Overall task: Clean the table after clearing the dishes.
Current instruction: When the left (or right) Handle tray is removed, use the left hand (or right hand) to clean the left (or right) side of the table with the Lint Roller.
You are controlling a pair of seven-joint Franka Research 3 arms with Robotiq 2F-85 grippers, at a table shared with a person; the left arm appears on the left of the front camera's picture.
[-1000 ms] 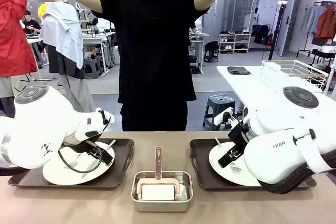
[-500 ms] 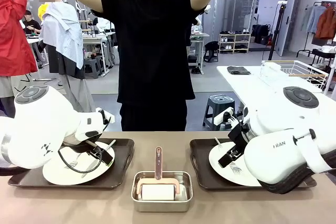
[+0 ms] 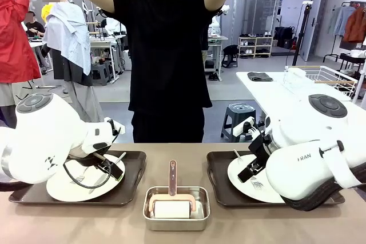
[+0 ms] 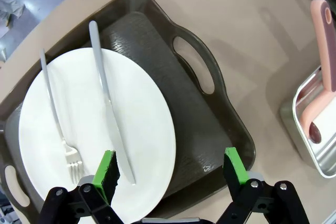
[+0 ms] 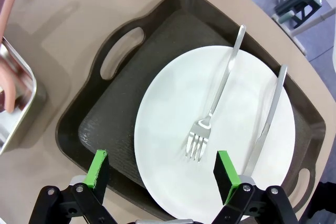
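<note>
Two dishes sit on dark trays on the beige table (image 3: 114,221). In the left wrist view a white plate (image 4: 147,129) carries a fork (image 4: 55,114) and a knife (image 4: 105,93) on its tray (image 4: 194,129). My left gripper (image 4: 170,169) hangs open just above, straddling the plate's edge and the tray floor. In the right wrist view the other plate (image 5: 163,145), with fork (image 5: 215,98) and knife (image 5: 268,114), rests on its tray (image 5: 126,108). My right gripper (image 5: 163,172) is open over the plate's near edge. Neither gripper holds anything.
A shiny steel tin (image 3: 175,208) holding a pink-handled roller (image 3: 172,178) stands between the trays near the front edge. A person (image 3: 166,55) in black stands at the far side with both arms raised. A white table with a wire rack (image 3: 320,78) is at the back right.
The person's raised arms have drawn slightly inward. Both arms and both trays are where they were.
</note>
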